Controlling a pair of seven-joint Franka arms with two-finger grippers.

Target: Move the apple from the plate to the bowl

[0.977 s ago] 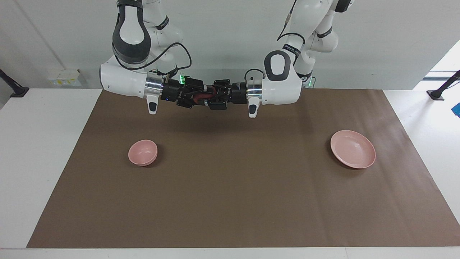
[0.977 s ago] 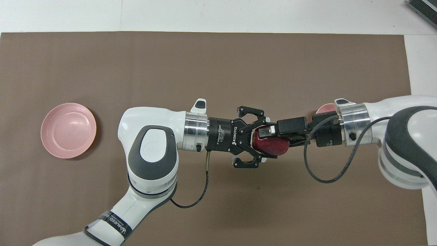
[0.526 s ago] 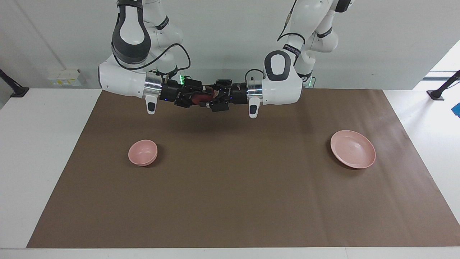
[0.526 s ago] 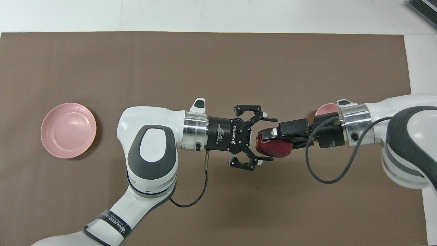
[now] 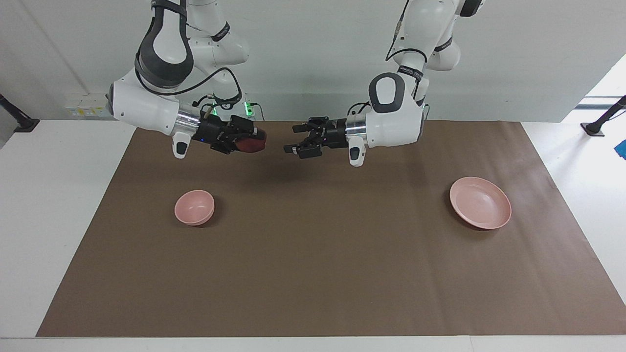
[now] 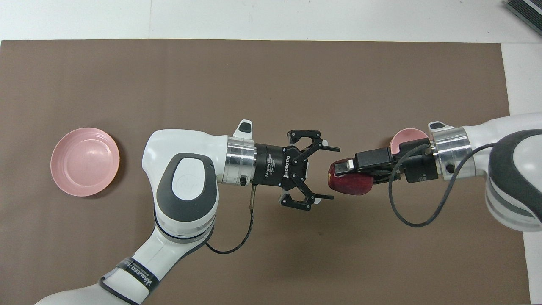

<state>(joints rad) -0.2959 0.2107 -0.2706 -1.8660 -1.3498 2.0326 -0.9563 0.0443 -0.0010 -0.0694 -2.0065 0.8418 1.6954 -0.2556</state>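
The dark red apple [image 5: 254, 144] [image 6: 352, 185] hangs above the brown mat with my right gripper [image 5: 246, 138] [image 6: 344, 174] shut on it. My left gripper [image 5: 290, 139] [image 6: 334, 173] stands open a short gap from the apple, holding nothing, its fingertips pointing at the fruit. The small pink bowl [image 5: 194, 207] sits empty toward the right arm's end; in the overhead view my right wrist covers most of the bowl [image 6: 403, 136]. The wide pink plate [image 5: 480, 202] [image 6: 84, 162] lies empty toward the left arm's end.
A brown mat [image 5: 313, 274] covers most of the white table [image 5: 54, 205]. A dark slatted object [image 6: 525, 12] lies off the mat at a corner of the table farthest from the robots. Black stands [image 5: 599, 124] sit at the table's ends.
My left gripper has opened and let go of the apple. The two arms have drawn apart, and the right gripper has carried the apple toward the right arm's end.
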